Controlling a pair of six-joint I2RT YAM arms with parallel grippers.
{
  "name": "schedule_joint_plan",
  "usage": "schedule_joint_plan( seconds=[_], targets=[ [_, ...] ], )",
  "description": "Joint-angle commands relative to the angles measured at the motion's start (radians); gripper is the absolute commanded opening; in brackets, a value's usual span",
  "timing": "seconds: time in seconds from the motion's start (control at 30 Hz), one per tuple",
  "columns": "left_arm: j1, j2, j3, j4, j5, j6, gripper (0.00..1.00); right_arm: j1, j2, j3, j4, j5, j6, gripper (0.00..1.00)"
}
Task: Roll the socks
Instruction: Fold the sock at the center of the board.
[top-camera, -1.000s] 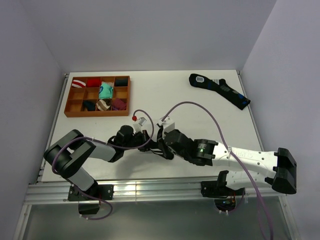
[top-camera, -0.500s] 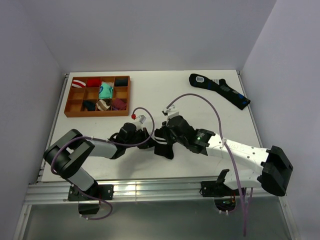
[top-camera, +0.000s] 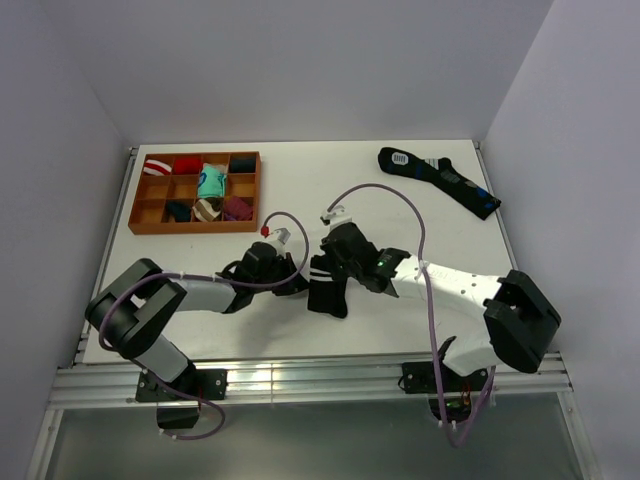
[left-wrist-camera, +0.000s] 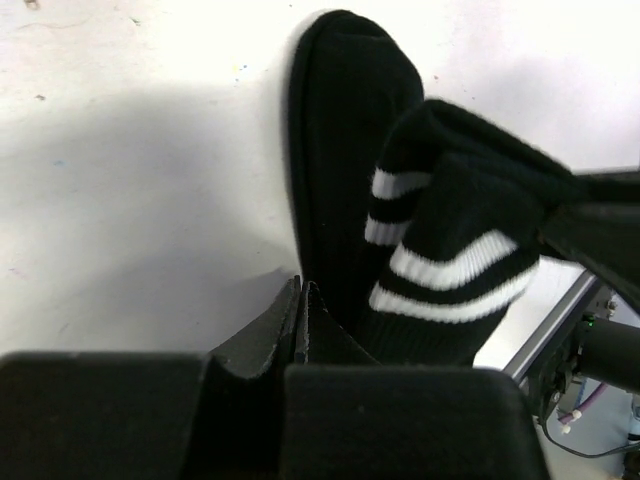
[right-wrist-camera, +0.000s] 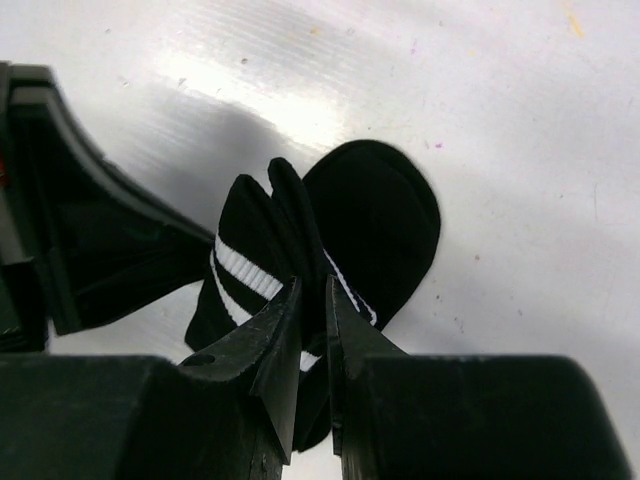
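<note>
The black socks (top-camera: 327, 290) with white cuff stripes lie near the table's front middle, between my two grippers. My right gripper (top-camera: 334, 264) is shut on the striped cuff, which is lifted and folded over the toe part. In the right wrist view black knit (right-wrist-camera: 385, 225) fills the narrow gap between its fingers (right-wrist-camera: 285, 320). My left gripper (top-camera: 297, 282) is shut just left of the socks. In the left wrist view its tips (left-wrist-camera: 302, 298) are pressed together at the edge of the socks (left-wrist-camera: 345, 170), with nothing showing between them.
A brown tray (top-camera: 195, 228) of small rolled sock bundles stands at the back left. A longer dark sock (top-camera: 440, 180) with blue marks lies at the back right. Purple cables loop above both arms. Walls close in the table on three sides.
My right gripper has moved away from the front edge with the cuff, and the sock body now shows below it. The left gripper has barely shifted.
</note>
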Motion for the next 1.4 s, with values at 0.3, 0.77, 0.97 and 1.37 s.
schedule_joint_plan(
  seconds=[0.3, 0.77, 0.97, 1.37],
  targets=[
    [-0.002, -0.071, 0.052, -0.1, -0.054, 0.045, 0.0, -0.107, 0.112, 0.069, 0.123, -0.086, -0.022, 0.22],
    [-0.025, -0.171, 0.052, -0.146, -0.042, 0.059, 0.0, -0.19, 0.194, 0.067, 0.164, -0.098, 0.003, 0.37],
    [-0.068, -0.123, 0.07, -0.131, -0.056, 0.059, 0.0, -0.193, 0.156, 0.064, 0.155, -0.058, 0.021, 0.63],
    [-0.076, -0.077, 0.106, -0.129, -0.09, 0.038, 0.0, -0.19, 0.05, 0.008, 0.12, -0.069, 0.107, 0.46]
  ],
)
